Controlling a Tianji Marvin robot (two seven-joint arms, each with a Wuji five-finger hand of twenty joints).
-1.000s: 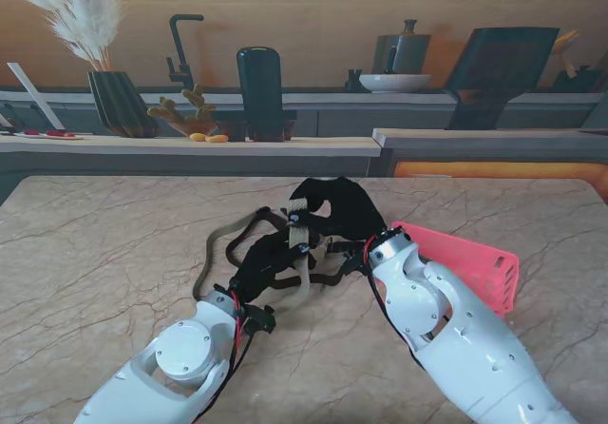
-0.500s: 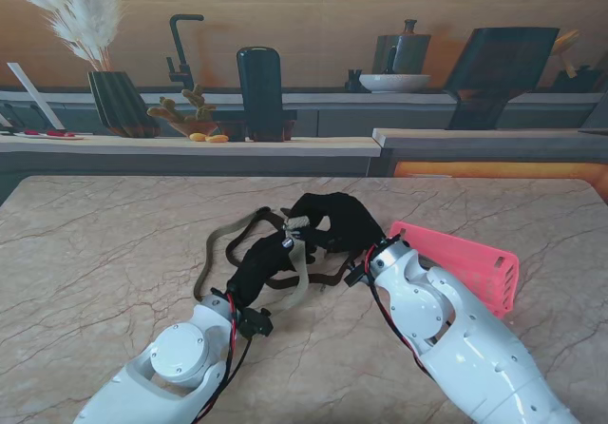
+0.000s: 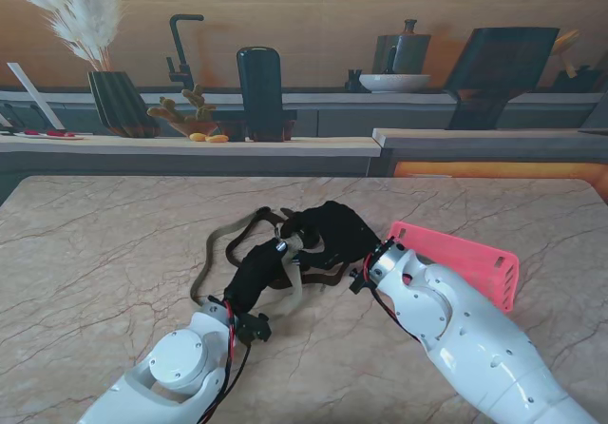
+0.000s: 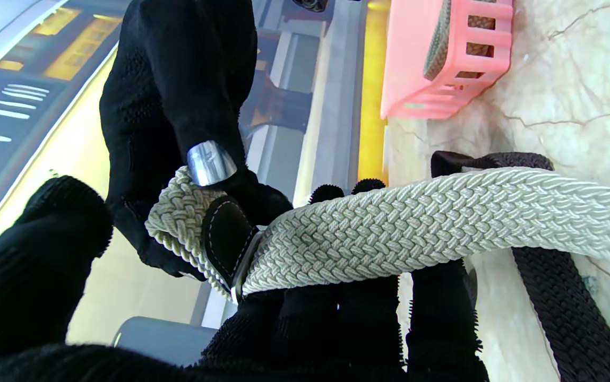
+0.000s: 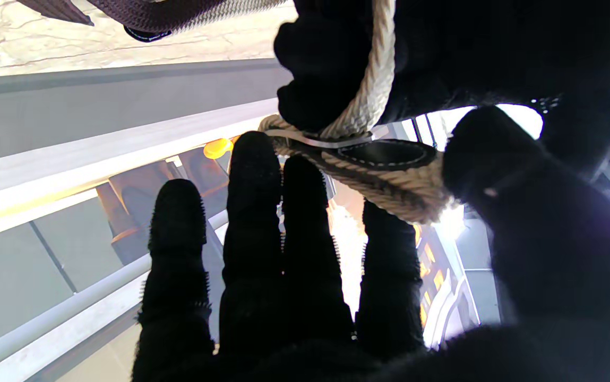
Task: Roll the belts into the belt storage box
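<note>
Belts mid-job. Pale braided belt lifted over counter centre, buckle end just folded, barely one turn made. Left robot hand grasping strap; right robot hand pinching buckle end. Dark belt loose on counter, unrolled. Pink box at right, one rolled belt apparently inside. Left: finish roll, box it, then dark belt.

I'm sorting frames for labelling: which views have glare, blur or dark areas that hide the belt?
Stand view: even light, sharp, though the cream belt is small. Left wrist view: belt weave crisp, black robot hand detailless. Right wrist view: backlit, bright glare behind the fingers, gloves near-silhouettes, purple flare at one edge.
</note>
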